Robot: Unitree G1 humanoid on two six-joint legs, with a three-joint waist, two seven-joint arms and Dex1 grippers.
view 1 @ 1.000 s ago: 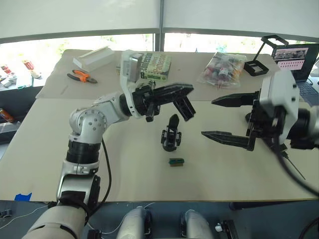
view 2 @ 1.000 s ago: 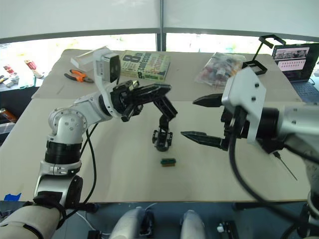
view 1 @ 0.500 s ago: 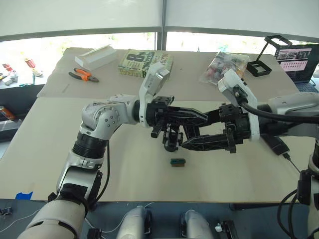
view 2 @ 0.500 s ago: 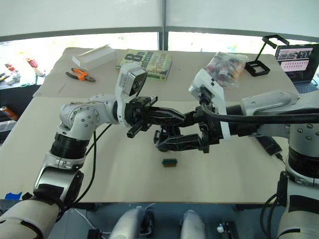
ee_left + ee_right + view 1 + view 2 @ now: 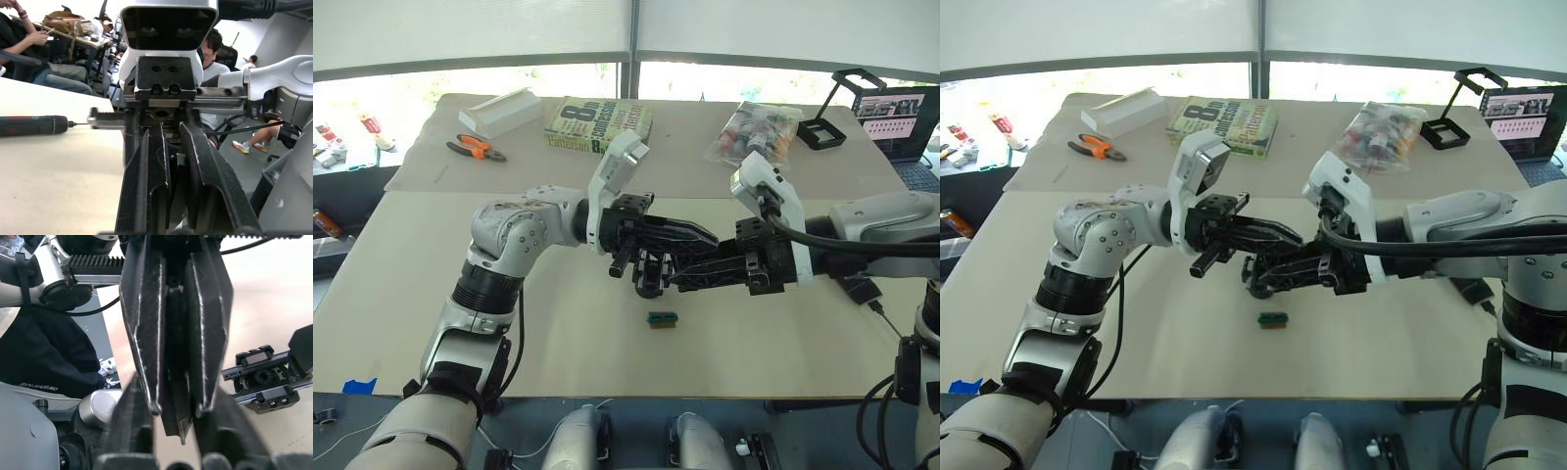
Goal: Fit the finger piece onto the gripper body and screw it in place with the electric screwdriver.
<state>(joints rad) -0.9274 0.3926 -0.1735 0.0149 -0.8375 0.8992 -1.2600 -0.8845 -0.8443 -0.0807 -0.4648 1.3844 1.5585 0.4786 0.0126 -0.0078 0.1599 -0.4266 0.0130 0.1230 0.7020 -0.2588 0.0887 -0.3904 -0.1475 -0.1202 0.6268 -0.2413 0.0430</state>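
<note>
Both grippers meet at the gripper body (image 5: 651, 273); left gripper (image 5: 700, 235) fingers together; right gripper (image 5: 177, 407) clamped on the finger piece (image 5: 176, 382).

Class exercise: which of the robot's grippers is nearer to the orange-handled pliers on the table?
Left. The left gripper hangs mid-table over the gripper body, reaching from the pliers' side; the right gripper comes in from the opposite side, farther away.

A thin black finger piece (image 5: 177, 396) is clamped between the two fingers of the right gripper (image 5: 177, 407). Part of the gripper body (image 5: 264, 382), its gears exposed, is seen on the tan table (image 5: 274, 293).
</note>
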